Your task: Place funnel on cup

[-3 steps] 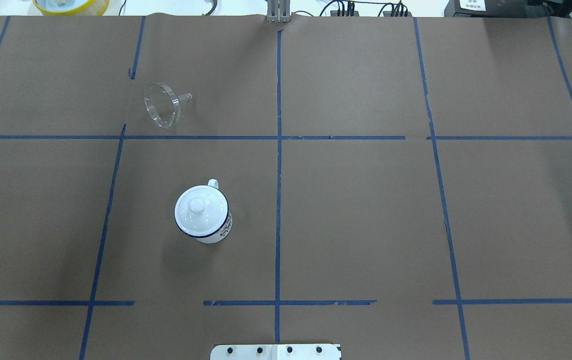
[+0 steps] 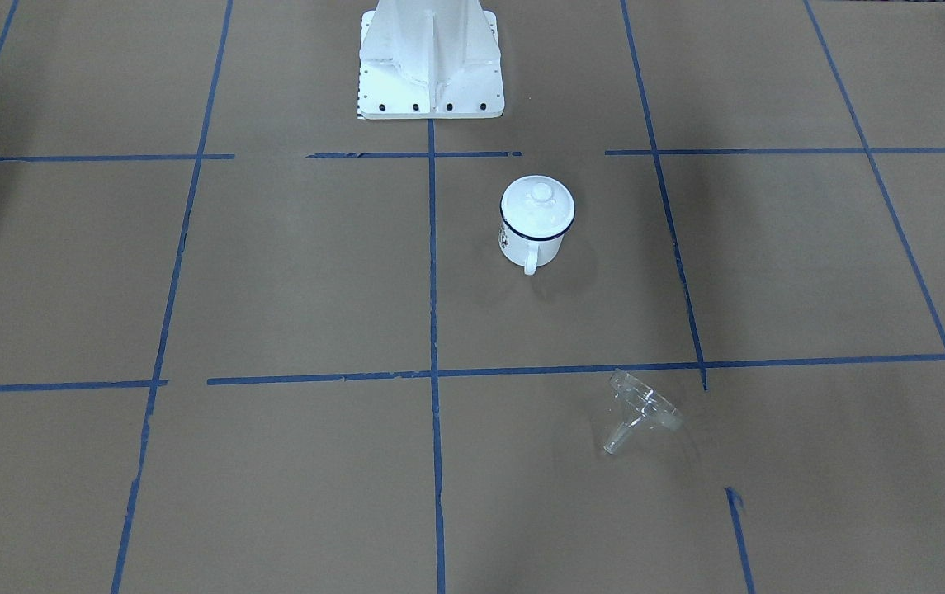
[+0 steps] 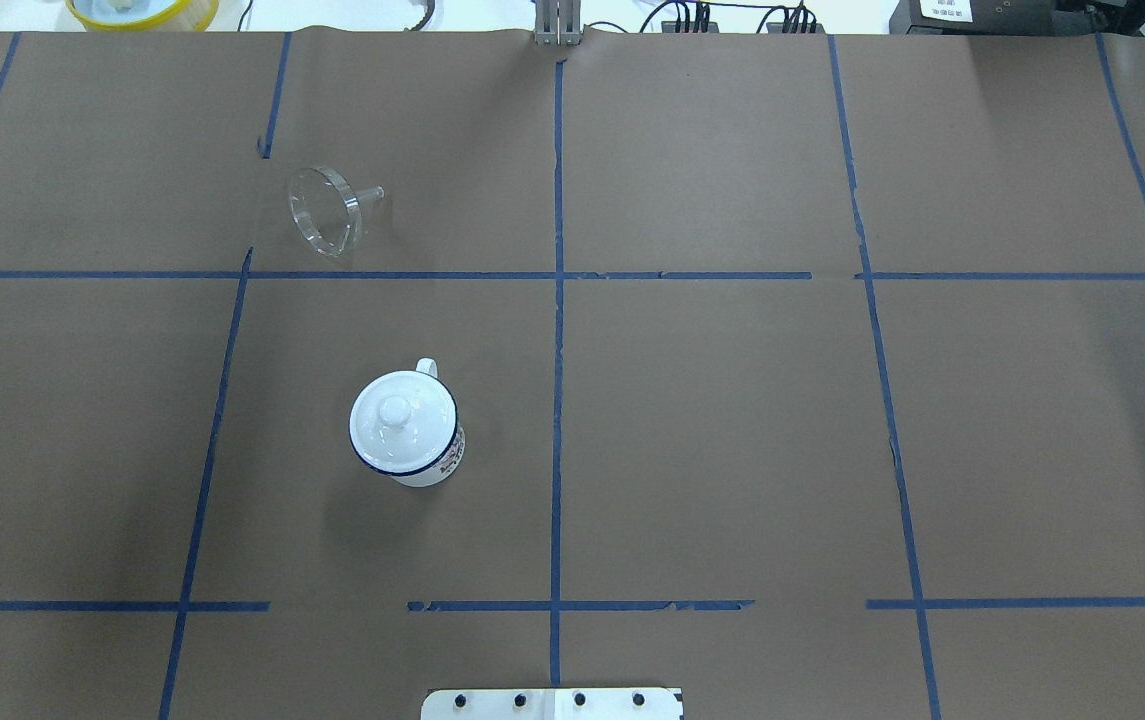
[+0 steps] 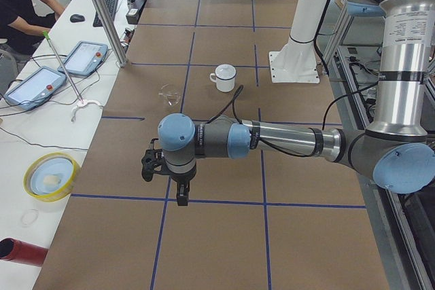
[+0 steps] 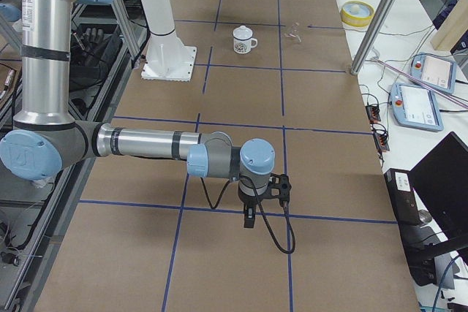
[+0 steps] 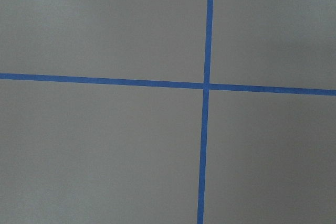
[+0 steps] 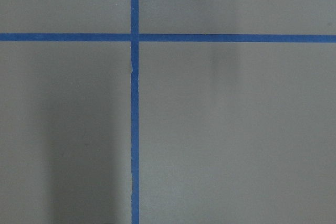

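Nothing shifted: the funnel [image 3: 324,210] lay on its side on the surface [image 3: 732,450], well beyond the lidded cup [image 3: 412,440]. Left gripper [image 4: 165,176] and right gripper [image 5: 265,201] hovered far from the cup; spread or pressed together, couldn't tell.

Lid [image 3: 395,408] on cup [image 3: 416,440] — funnel [image 3: 324,210] apart, lying sideways.

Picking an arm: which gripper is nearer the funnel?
Left. Left gripper hangs over the table end nearest the funnel; right gripper hangs over the opposite end, past the cup.
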Motion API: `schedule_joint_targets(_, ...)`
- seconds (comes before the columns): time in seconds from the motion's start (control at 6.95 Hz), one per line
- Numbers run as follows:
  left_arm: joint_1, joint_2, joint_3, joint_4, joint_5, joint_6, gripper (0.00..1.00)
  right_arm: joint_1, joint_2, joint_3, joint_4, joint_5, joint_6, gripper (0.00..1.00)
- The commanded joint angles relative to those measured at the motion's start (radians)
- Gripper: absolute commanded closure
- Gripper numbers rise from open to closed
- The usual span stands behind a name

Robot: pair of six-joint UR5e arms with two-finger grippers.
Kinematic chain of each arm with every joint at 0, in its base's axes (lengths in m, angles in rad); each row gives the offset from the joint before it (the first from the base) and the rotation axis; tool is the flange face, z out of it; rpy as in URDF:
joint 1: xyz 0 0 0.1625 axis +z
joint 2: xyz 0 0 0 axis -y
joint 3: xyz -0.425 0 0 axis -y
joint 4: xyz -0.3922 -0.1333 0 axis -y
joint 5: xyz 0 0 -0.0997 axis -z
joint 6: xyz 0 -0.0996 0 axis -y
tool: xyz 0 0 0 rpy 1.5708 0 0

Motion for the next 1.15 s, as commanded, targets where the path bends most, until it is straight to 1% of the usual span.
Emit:
schedule_joint_targets(0.0,-0.001,-0.003,-0.013,0.0,-0.001,-0.062,0.0,0.0,0.0,-0.002,0.0,0.0,0.0,0.0)
schedule_joint_targets(0.14,-0.001,-0.003,-0.011,-0.011,0.007,-0.061,0.0,0.0,0.0,0.0,0.0,0.0,0.0,0.0)
schedule_joint_targets(0.43,-0.004,0.015,0.005,-0.086,-0.001,-0.07,0.0,0.0,0.0,-0.002,0.0,0.0,0.0,0.0)
schedule_joint_targets(0.72,0.001,0.024,-0.01,-0.115,0.002,-0.135,0.0,0.0,0.0,0.0,0.0,0.0,0.0,0.0)
schedule_joint_targets(0.86,0.016,0.015,-0.052,-0.215,0.001,-0.244,0.0,0.0,0.0,-0.002,0.0,0.0,0.0,0.0)
schedule_joint_targets(1.01,0.121,0.015,-0.118,-0.286,0.001,-0.406,0.0,0.0,0.0,-0.002,0.0,0.0,0.0,0.0)
